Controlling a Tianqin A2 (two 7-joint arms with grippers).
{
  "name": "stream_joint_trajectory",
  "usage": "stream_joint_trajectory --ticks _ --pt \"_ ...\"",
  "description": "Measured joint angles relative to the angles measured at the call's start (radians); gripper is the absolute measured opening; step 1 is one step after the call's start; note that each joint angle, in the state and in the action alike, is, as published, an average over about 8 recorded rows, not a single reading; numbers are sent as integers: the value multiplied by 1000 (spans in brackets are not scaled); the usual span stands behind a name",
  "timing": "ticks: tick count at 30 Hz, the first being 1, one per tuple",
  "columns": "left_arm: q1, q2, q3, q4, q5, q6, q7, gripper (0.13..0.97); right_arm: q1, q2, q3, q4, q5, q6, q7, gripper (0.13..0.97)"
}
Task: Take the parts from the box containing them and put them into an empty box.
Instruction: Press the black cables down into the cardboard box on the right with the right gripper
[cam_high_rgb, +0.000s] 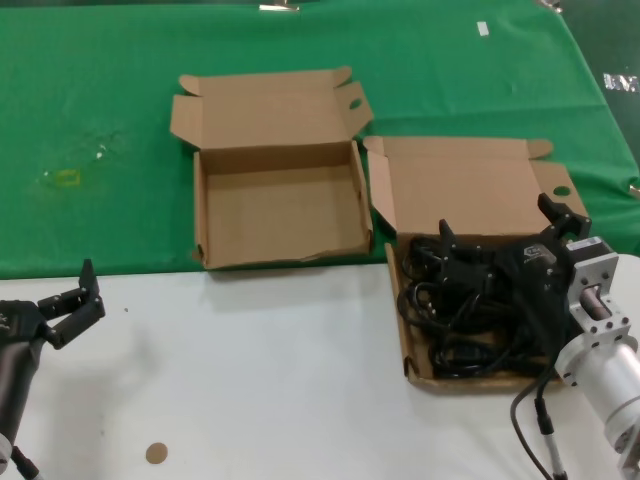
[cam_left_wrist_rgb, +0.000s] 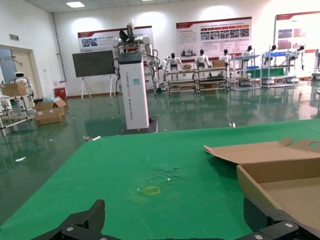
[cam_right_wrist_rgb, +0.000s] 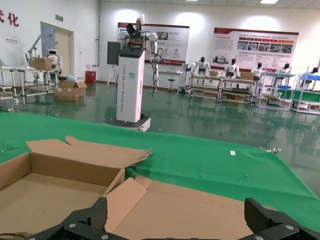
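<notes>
The black power cords (cam_high_rgb: 470, 310) lie tangled in the longer cardboard box (cam_high_rgb: 412, 340) at the right. Its open lid flap (cam_high_rgb: 470, 185) lies behind it and also shows in the right wrist view (cam_right_wrist_rgb: 200, 210). My right gripper (cam_high_rgb: 500, 225) is open and empty, just above the far end of the cords; in the right wrist view (cam_right_wrist_rgb: 177, 212) the cords are hidden. The empty squarish box (cam_high_rgb: 280, 215) with a ragged near rim stands to the left, also in the left wrist view (cam_left_wrist_rgb: 285, 185). My left gripper (cam_high_rgb: 82, 300) is open and parked at the near left.
A green cloth (cam_high_rgb: 100, 90) covers the far half of the table and a white surface (cam_high_rgb: 250, 370) the near half. A small brown disc (cam_high_rgb: 156, 453) lies near the front edge. A yellow mark (cam_high_rgb: 65, 178) is on the cloth at the left.
</notes>
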Motion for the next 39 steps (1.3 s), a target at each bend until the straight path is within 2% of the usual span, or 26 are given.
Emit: stream_joint_trajectory --ticks 27,39 --pt "0 0 0 0 0 0 0 966 0 0 0 0 0 0 0 966" --pt "0 0 0 0 0 0 0 927 0 0 0 0 0 0 0 966"
